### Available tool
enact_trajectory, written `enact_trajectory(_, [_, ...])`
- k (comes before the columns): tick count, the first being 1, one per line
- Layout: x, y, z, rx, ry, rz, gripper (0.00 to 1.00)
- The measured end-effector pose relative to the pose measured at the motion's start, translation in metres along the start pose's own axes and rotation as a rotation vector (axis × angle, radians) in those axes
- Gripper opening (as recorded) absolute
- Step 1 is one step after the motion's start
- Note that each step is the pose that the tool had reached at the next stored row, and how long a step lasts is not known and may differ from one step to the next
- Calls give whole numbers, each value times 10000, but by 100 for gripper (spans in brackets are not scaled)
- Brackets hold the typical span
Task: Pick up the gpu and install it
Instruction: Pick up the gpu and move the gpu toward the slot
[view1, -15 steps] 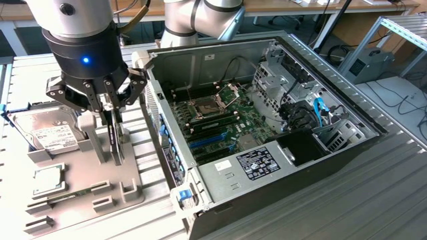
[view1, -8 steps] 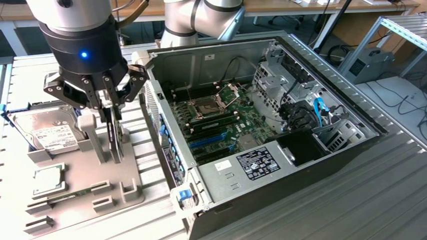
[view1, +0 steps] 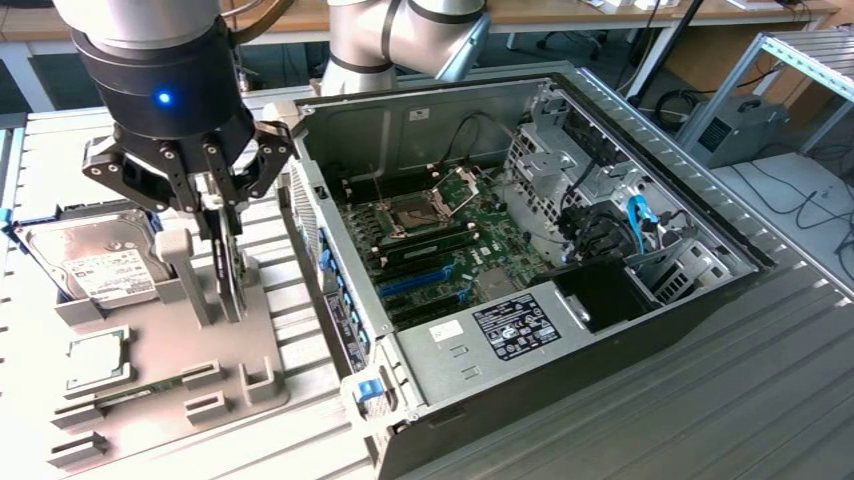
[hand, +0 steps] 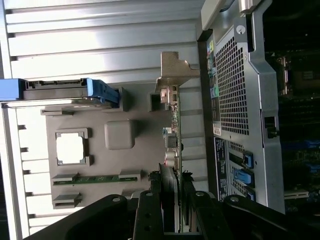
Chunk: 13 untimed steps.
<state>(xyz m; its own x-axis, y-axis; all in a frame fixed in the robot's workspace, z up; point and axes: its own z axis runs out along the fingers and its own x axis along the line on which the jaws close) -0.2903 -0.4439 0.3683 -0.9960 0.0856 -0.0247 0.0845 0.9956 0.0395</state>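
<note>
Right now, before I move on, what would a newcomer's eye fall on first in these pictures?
First the open computer case, lying on its side across the exterior view's middle and right, its motherboard with blue slots bared. Next the black gripper at the exterior view's left, shut on the gpu, which hangs on edge above the grey parts holder beside a hard drive.

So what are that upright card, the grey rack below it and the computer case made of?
The gpu card: green circuit board, likely fibreglass, with a shiny bent metal bracket. The grey rack: matte, uniform, moulded-looking, probably plastic. The computer case: perforated sheet metal, dull silver, probably steel.
</note>
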Motion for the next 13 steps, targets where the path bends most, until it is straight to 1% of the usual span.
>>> enact_trajectory(13, [-2, 4, -101, 0, 0, 0, 27])
